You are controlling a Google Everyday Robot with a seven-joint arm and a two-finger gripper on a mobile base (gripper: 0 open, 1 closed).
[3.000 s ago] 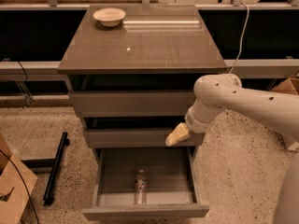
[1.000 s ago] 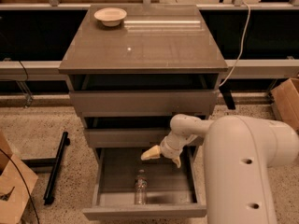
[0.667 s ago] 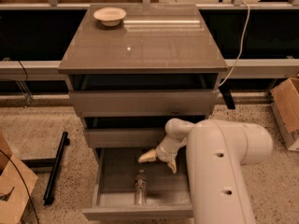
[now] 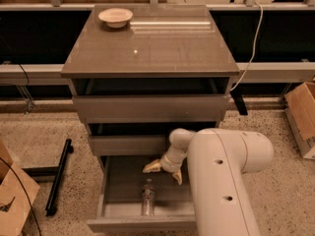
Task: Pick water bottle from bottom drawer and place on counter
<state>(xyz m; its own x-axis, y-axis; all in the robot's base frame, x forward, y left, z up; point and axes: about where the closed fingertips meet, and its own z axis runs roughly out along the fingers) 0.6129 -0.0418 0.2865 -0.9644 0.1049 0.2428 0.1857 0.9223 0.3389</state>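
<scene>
The water bottle (image 4: 148, 197) lies in the open bottom drawer (image 4: 118, 191), lengthwise toward the front, cap pointing back. My gripper (image 4: 164, 172) hangs inside the drawer just above and behind the bottle, a little to its right. Its two tan fingers (image 4: 152, 166) are spread apart and hold nothing. The white arm fills the lower right and hides the drawer's right side. The glossy grey-brown counter (image 4: 157, 43) tops the cabinet above.
A pale bowl (image 4: 115, 17) sits at the counter's back left. The two upper drawers (image 4: 147, 107) stand slightly open. A black bar (image 4: 59, 176) lies on the floor at left. Cardboard boxes sit at far left (image 4: 12, 200) and far right (image 4: 302, 117).
The arm has swung from the right of the cabinet down into the bottom drawer. The gripper has moved left and lower, closer to the bottle. The bottle has not moved.
</scene>
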